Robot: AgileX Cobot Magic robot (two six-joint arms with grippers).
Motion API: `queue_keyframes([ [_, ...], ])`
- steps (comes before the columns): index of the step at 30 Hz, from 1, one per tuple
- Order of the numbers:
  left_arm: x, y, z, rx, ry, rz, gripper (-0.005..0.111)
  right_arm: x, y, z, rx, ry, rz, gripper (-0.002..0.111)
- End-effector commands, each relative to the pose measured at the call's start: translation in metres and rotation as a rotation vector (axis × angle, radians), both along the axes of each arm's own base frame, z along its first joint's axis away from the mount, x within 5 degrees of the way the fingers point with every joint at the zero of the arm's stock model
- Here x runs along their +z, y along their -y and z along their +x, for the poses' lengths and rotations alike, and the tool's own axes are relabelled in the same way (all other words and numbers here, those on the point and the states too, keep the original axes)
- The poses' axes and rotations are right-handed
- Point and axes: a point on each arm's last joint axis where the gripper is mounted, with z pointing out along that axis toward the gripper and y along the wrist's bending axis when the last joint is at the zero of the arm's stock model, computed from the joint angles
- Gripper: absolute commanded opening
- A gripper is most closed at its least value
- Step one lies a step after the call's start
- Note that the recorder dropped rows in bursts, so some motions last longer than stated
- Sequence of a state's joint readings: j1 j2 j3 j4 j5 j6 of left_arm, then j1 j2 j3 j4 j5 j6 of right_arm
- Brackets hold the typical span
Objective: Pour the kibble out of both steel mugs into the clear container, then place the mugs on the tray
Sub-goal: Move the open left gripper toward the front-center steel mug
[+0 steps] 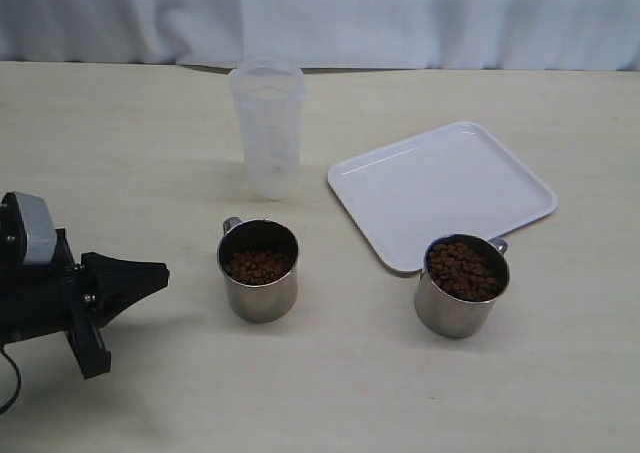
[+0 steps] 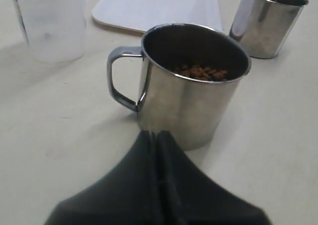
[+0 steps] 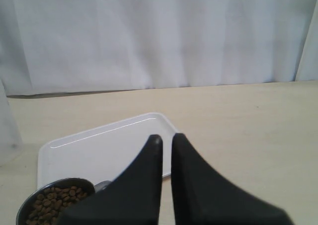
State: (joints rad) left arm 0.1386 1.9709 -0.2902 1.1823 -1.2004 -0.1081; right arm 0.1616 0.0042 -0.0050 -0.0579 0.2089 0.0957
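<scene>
A pale wooden table (image 1: 120,133) runs back to a white curtain (image 1: 400,13). In the exterior view the clear container (image 1: 267,128) stands upright toward the back, with no pellets showing in it. The tray (image 1: 440,188) lies bare to its right, turned at an angle. The left mug (image 1: 258,270) stands in front of the container and the right mug (image 1: 461,285) just off the tray's near corner. Each holds kibble (image 1: 257,265), so no pouring looks done yet. This layout seems to give each arm its own mug, with the container and tray within reach of both. The left gripper (image 1: 150,273) lies low at the left edge, pointing at the left mug but apart from it. The right arm is out of view here.

The left wrist view shows that gripper's black fingers pressed together and holding nothing, aimed at the left mug's wall. The mug's handle (image 2: 121,78) sticks out to one side, toward the container. To take the mug, the fingers would have to part first.

The right wrist view shows the right gripper (image 3: 166,140) with only a thin slit between its fingers: closed and empty. It hangs above the table, short of the tray. The right mug sits below and to one side of it, and the curtain fills the background.
</scene>
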Motion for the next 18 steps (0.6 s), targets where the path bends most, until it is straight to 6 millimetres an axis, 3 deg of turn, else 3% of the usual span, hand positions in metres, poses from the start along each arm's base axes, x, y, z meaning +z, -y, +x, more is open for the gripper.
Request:
queue_keyframes([
  [1,0.000,-0.001,0.002,-0.007,0.057,0.011,0.010,-0.001,0.000,0.000,0.004,0.000,-0.007,0.005],
  [6,0.000,0.002,0.004,-0.018,0.139,0.063,0.043,-0.001,0.000,0.000,0.004,0.000,-0.007,0.005],
  [9,0.000,0.009,0.008,-0.005,0.180,0.094,0.054,-0.001,0.000,0.000,0.004,0.000,-0.007,0.005],
  [18,0.000,0.023,0.012,0.022,0.204,0.113,0.062,-0.001,0.000,0.000,0.004,0.000,-0.007,0.005],
])
